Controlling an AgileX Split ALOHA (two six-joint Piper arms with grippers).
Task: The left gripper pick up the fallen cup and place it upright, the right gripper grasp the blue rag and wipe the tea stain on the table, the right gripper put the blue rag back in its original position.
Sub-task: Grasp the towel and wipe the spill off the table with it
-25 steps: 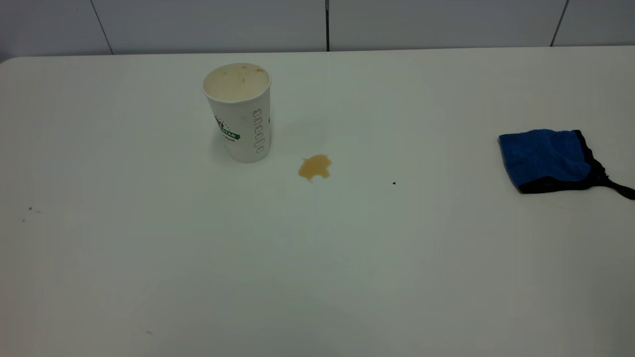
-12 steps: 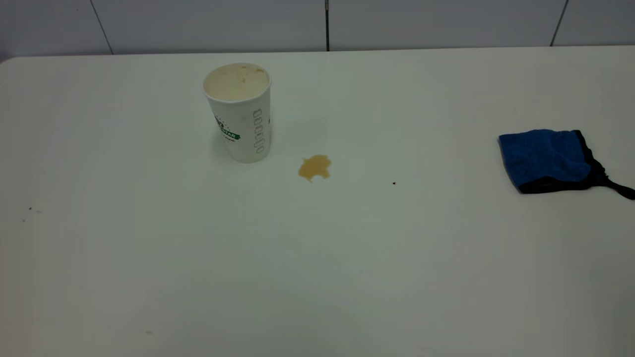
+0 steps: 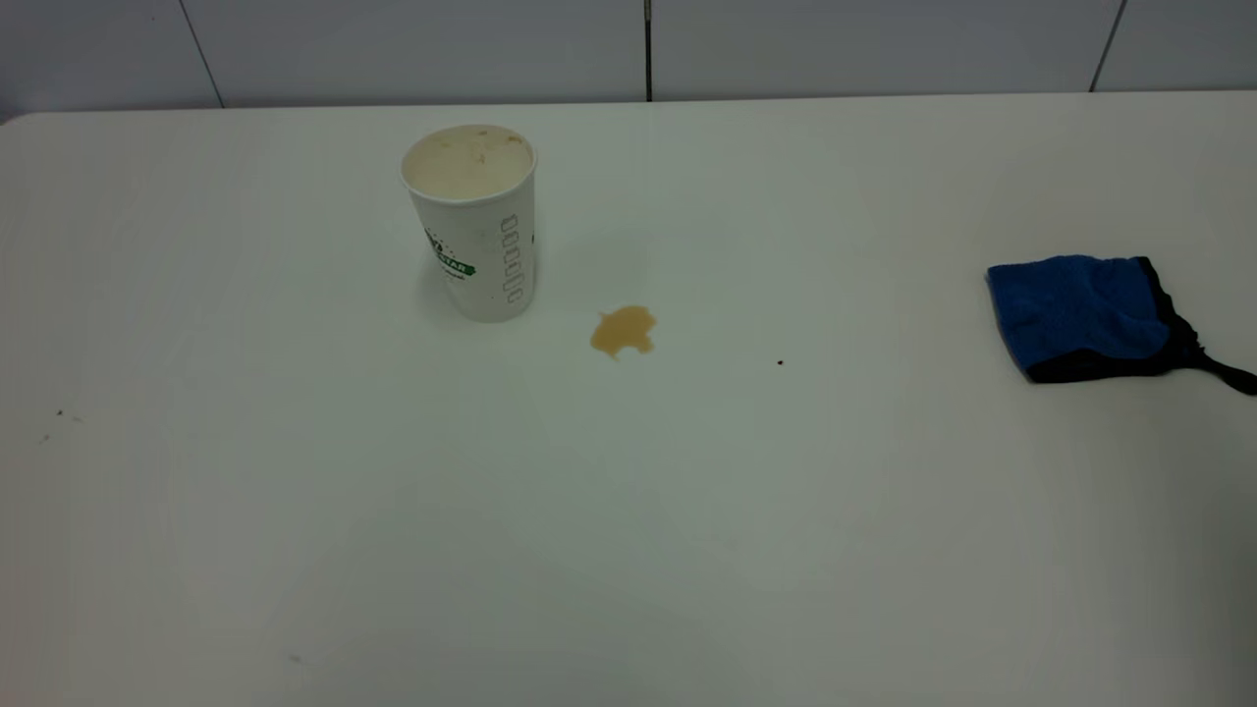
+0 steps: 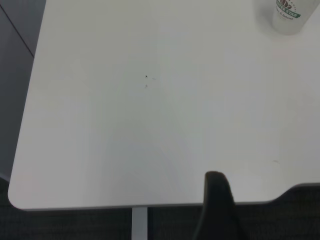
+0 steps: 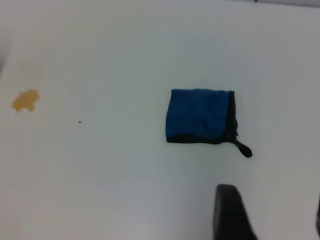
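Although the task names a fallen cup, the cup (image 3: 472,221) stands upright on the table (image 3: 628,511), so the first step reads as done. Tea stain (image 3: 623,331) lies just beside the cup's base toward the rag side, unwiped. Blue rag (image 3: 1080,314) sits flat, well apart from the stain, near the table's right edge, untouched. Neither arm shows in the exterior view. Left gripper (image 4: 218,205): one dark finger visible in its wrist view, over the near table edge, far from the cup; it is open. Right gripper (image 5: 272,212): fingers spread wide, nothing between them, hanging short of the rag. Left to do, by my reading: grasp rag, wipe stain, return rag.
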